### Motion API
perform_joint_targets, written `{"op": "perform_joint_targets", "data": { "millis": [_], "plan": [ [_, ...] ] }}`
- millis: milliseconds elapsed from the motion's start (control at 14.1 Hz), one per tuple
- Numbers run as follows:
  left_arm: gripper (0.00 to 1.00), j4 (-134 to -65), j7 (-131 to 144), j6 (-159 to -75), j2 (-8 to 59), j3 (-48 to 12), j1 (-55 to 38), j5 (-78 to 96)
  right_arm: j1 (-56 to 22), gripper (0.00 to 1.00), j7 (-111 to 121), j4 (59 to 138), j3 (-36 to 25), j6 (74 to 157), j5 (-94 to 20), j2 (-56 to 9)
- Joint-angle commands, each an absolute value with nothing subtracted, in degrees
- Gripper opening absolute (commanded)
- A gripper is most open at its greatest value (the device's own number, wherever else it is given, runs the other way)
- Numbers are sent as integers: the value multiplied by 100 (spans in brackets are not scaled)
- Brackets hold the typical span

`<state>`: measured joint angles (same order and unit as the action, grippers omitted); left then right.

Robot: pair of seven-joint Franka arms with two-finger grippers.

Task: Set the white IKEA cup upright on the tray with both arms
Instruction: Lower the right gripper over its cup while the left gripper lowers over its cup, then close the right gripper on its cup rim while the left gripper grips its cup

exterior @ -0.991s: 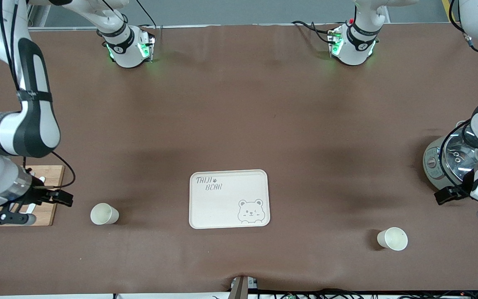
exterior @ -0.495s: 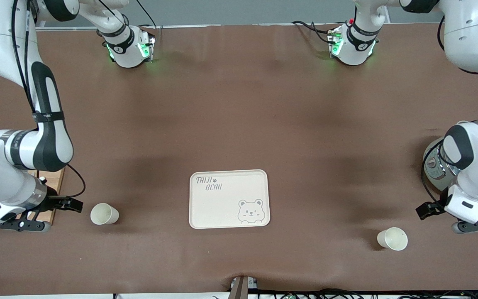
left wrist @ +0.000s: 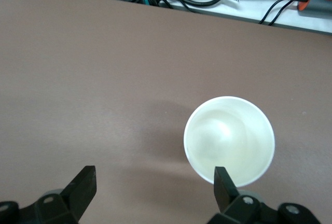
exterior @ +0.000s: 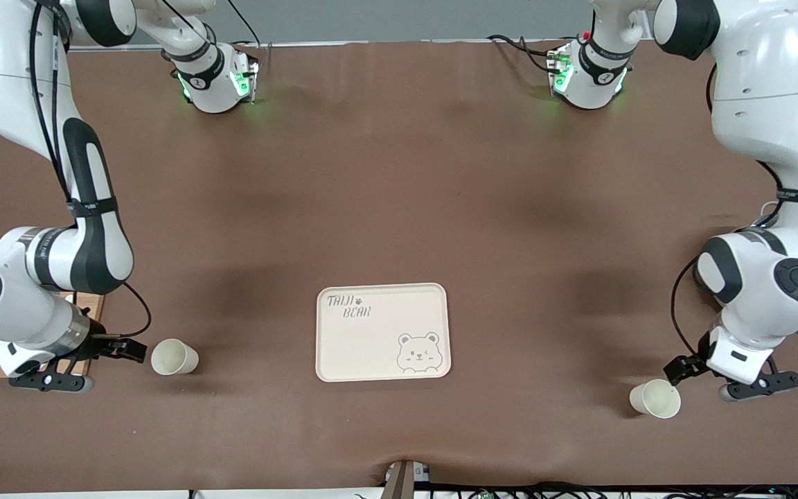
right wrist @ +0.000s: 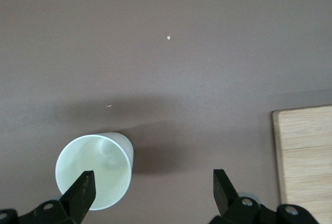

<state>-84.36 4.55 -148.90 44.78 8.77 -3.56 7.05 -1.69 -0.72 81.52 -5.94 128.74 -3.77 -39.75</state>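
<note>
Now both hands are spread wide and empty. Left hand (exterior: 700,378) hangs just beside its cup (exterior: 655,398), right hand (exterior: 104,355) beside the other cup (exterior: 174,357), not yet lined up to grab. Tray (exterior: 383,291) sits bare between them on the worktop (exterior: 399,173).

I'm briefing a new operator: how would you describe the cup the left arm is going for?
Start at the cream tray mid-table. Toward the left arm's end stands a white cup, upright, mouth up, slightly nearer the front camera than the tray. Unlike the other cup, it sits near the open left gripper.
</note>
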Motion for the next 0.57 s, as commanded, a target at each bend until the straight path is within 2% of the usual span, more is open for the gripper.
{"op": "perform_joint_targets", "data": {
  "millis": [0,354,425,495],
  "plan": [
    [100,-8245,606,-15388,4815,888,-404,949,-193,100,-141,7972,-580,12920,-597,-4201],
    [100,-8218,677,-15706,5019,835,-440,967,-211,100,-132,7998,-571,13113,-773,-4429],
    [95,-8218,677,-15706,5019,800,-413,1071,-237,100,-132,8015,-571,13165,-782,-4456],
    [68,-8218,668,-15706,5010,809,-422,1203,-255,100,-132,8024,-563,13244,-782,-4508]
  ]
}}
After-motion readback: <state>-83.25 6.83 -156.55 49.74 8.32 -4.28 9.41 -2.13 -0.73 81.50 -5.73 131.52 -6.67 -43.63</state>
